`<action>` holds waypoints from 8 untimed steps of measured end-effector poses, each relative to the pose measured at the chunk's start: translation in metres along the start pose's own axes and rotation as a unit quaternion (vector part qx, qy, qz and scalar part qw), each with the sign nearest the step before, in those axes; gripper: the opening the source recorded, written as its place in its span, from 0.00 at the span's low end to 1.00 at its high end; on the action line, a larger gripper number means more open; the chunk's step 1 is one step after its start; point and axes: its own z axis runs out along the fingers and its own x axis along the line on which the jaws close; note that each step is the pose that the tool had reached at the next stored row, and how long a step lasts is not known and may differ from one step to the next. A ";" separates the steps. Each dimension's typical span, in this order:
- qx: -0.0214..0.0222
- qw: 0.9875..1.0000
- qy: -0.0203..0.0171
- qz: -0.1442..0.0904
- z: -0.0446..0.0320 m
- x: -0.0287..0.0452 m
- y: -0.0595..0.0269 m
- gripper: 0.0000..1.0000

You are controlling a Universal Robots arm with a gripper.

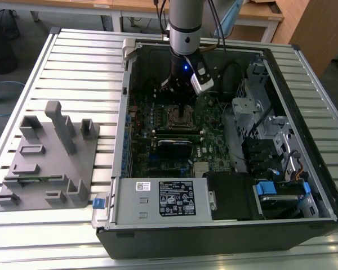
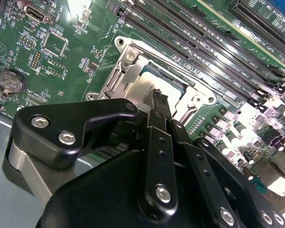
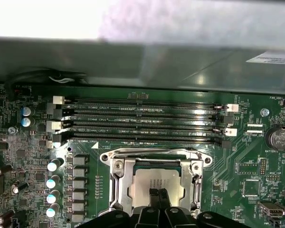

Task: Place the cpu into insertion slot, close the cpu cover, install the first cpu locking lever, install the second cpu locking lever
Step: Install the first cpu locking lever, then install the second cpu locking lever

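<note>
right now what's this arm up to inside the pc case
The robot arm's black gripper is down over the small square silver-rimmed insertion slot on the green motherboard inside the open computer case. The flat silver-grey cpu already lies in the slot, and the thin silver metal cpu cover looks closed around it. In both wrist views the fingertips sit together right on the chip's top.

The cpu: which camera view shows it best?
The first wrist view: the cpu lies squarely in its silver frame, the gripper over one edge. The second wrist view shows it slanted and partly hidden; the exterior view, under the arm.
</note>
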 end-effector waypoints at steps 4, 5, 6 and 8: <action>0.000 1.000 0.000 0.000 -0.0011 -0.0001 -0.0001 0.11; 0.000 1.000 0.000 0.000 -0.0018 -0.0002 -0.0001 0.11; 0.000 1.000 0.000 0.000 -0.0018 -0.0002 -0.0001 0.11; 0.000 1.000 0.000 0.000 -0.0019 -0.0002 -0.0001 0.11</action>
